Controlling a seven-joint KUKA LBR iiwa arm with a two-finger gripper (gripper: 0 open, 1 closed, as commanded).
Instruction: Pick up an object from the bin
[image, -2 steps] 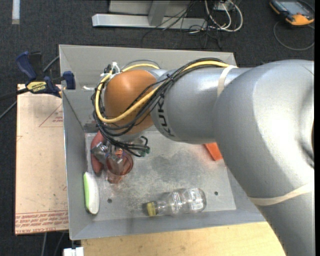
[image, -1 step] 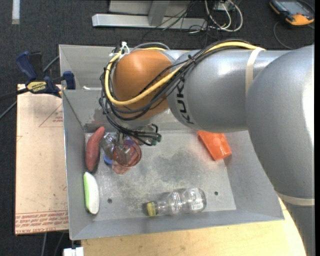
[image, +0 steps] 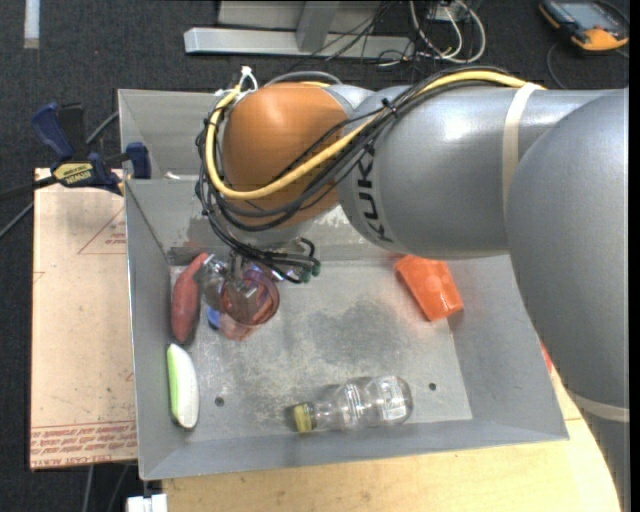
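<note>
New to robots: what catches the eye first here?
The huge grey arm with its orange cover looms in from the right, its pincer low over a reddish see-through cup at the left of the bin. An orange block lies to the right, a clear bottle near the front wall.

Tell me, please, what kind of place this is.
Probably a robotics lab or test cell: a large KUKA arm reaches into a grey metal bin of loose things, such as a clear plastic bottle, and cables lie on the dark floor behind.
</note>
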